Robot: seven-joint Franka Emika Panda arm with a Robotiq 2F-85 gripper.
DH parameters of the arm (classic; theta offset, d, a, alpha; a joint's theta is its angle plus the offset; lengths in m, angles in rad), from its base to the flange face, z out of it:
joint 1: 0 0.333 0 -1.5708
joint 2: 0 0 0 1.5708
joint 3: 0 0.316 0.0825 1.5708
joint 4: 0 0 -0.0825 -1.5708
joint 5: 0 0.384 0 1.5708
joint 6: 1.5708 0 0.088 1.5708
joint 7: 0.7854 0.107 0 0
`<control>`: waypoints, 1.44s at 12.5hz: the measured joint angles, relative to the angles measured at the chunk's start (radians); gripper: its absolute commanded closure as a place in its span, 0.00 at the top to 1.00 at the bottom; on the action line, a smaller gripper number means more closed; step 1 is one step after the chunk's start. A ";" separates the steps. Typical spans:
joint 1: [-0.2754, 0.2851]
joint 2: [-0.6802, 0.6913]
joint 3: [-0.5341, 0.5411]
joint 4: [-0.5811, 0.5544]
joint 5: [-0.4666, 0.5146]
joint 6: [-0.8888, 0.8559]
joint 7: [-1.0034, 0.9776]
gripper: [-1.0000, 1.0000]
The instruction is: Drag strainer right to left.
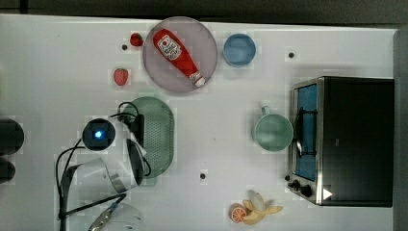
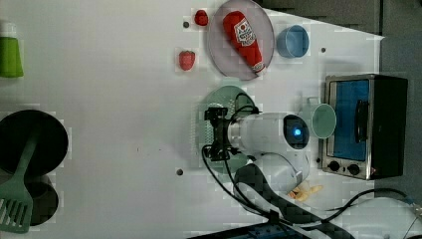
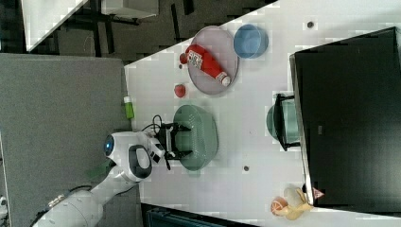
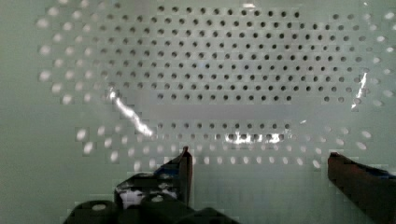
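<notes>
Strainer (image 1: 156,130): a pale mint-green oval plastic colander, its shallow basin pierced by neat rows of small round holes, with a plain unpierced band running through the perforated field in the wrist view (image 4: 219,70). A small tab sticks out at each narrow end. It lies flat on the white counter (image 1: 57,62), away from every edge, closer to the counter's edge at the top view's right than to the one at the top view's left.

The gripper (image 3: 182,140) hangs over the strainer's basin, on the side toward the arm. Its two dark fingers (image 4: 184,165) stand spread wide apart with nothing between them; the wrist view shows bare perforated plastic in the gap, and whether the tips touch the plastic cannot be told.

Just beyond one narrow end of the strainer sits a round grey plate (image 1: 207,38) carrying a red ketchup bottle (image 1: 175,55). The bottle has a white label with red print, too small to read. Two strawberries (image 1: 121,76) lie near the plate, and a blue bowl (image 1: 239,49) sits beside it. A mint-green mug (image 1: 273,133) stands well apart from the strainer, just in front of a toaster oven (image 1: 351,139) with no legible marking.
</notes>
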 measured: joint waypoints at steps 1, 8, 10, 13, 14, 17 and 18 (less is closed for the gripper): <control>0.021 0.007 -0.006 0.016 0.002 -0.016 0.000 1.00; 0.114 0.068 0.010 0.146 0.007 -0.003 0.076 1.00; 0.155 0.093 0.005 0.187 0.014 -0.012 0.109 1.00; 0.195 0.120 -0.004 0.227 0.022 -0.017 0.139 1.00; 0.201 0.140 -0.002 0.248 0.034 -0.006 0.140 1.00; 0.228 0.181 -0.017 0.266 0.036 0.001 0.140 1.00; 0.230 0.190 -0.012 0.264 0.041 0.007 0.141 1.00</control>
